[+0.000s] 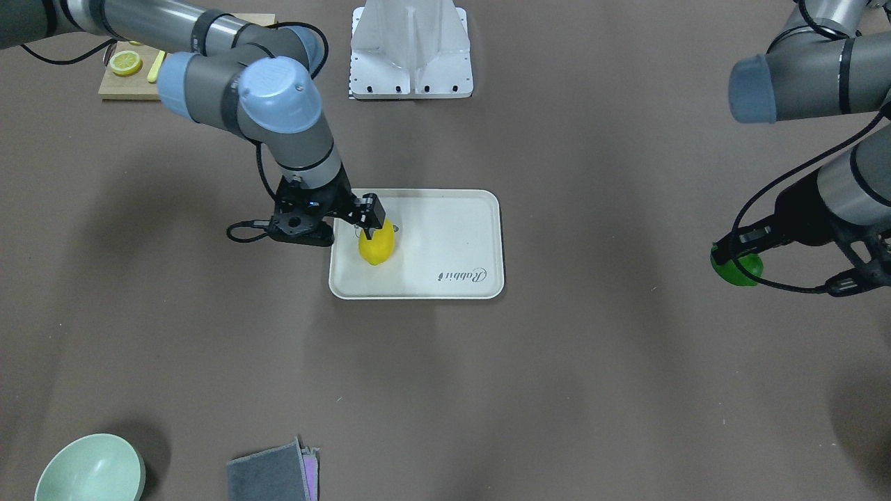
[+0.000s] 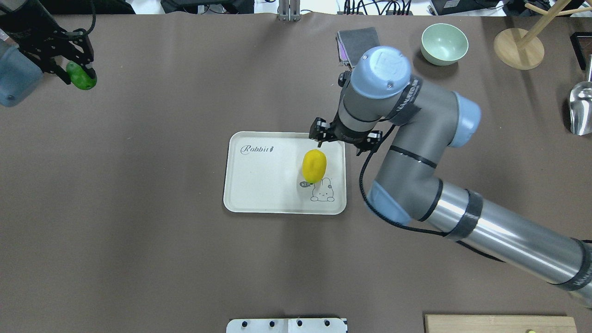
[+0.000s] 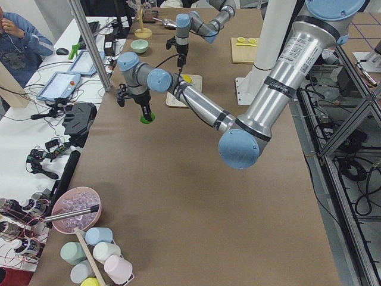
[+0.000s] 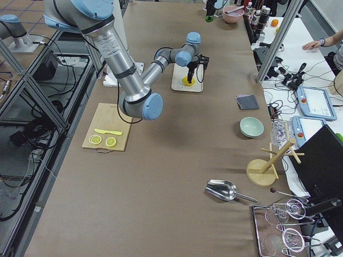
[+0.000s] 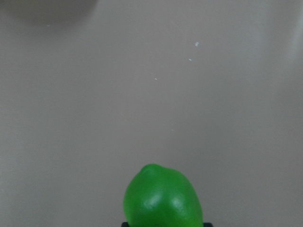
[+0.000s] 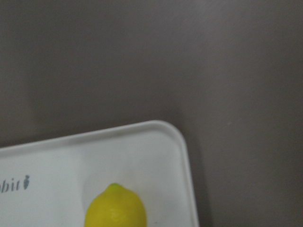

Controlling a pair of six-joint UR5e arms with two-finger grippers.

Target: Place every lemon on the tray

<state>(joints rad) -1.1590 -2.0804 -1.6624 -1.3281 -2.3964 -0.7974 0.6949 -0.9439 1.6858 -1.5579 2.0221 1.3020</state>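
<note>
The off-white tray [image 2: 263,185] lies mid-table. My right gripper [image 2: 320,140] is over its far right part, open above the yellow lemon [image 2: 314,165], which lies on the tray by the bear drawing. The lemon also shows in the front view [image 1: 376,247] and in the right wrist view [image 6: 115,208]; the fingertips are hidden there. My left gripper [image 2: 74,69] is far off at the table's left end, shut on the green lemon [image 2: 82,77], well above the bare table. The green lemon fills the bottom of the left wrist view [image 5: 162,196].
A wooden cutting board [image 1: 122,83] with lemon slices [image 1: 126,63] lies near the robot's right side. A green bowl [image 2: 444,44], folded cloths [image 2: 357,42], a wooden rack [image 2: 518,48] and a metal scoop [image 2: 582,108] sit at the far right. A white mount base [image 1: 411,56] stands behind the tray.
</note>
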